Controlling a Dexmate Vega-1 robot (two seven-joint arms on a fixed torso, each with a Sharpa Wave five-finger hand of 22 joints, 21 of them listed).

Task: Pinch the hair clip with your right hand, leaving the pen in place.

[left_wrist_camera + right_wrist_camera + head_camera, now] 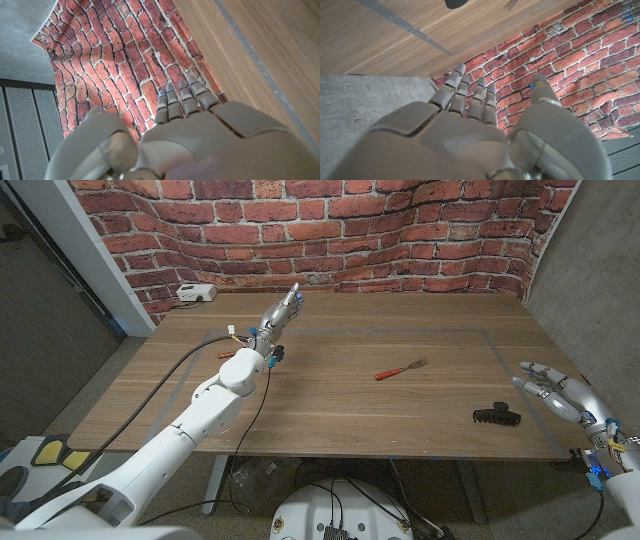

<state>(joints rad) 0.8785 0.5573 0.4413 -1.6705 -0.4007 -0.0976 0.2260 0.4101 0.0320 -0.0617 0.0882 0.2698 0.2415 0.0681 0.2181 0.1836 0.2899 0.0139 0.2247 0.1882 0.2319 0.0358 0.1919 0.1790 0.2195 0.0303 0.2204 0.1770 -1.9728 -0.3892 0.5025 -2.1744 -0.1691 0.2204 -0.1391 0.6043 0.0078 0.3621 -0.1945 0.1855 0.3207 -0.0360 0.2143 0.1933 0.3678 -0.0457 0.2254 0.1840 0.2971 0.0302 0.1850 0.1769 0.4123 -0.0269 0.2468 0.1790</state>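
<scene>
Head view: we see the hair clip [497,416] on the table [400,360], just beside the right hand's [560,395] spread, empty fingers [528,387]; the left hand [283,311] is also released.

The table [330,395] was wood, brown with a fine straight grain and a smooth, faintly satin finish. Behind it hung a brick-pattern backdrop [330,230], rough-looking but rippled like printed sheet. The hair clip [497,416] looked like matt black plastic, though it was small in view. The fork [400,369] had dull metal tines and a red handle. Both hands, left [283,311] and right [556,393], wore smooth grey plastic-looking shells with a soft sheen.
</scene>
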